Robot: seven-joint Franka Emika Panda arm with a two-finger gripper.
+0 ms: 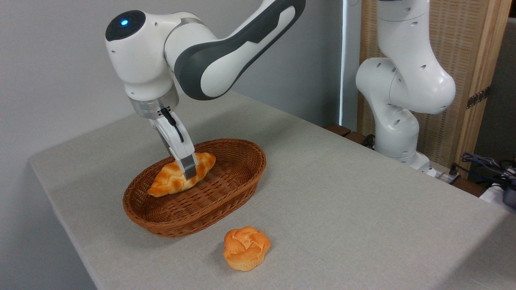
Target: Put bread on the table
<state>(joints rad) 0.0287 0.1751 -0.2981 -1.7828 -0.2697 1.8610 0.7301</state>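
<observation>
The fingers (188, 171) stood open around the bread (181, 174) in the wicker basket (225, 193), so the grasp step was still to come; after that, I judged, a lift over the rim to bare bench (342, 201).

Lab: bench-mounted robot arm (403, 88), cables (483, 163).

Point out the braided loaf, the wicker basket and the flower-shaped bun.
braided loaf (169, 182), fixed camera, crust left of the finger.
wicker basket (242, 181), fixed camera, right inner wall.
flower-shaped bun (246, 247), fixed camera, top centre.
</observation>
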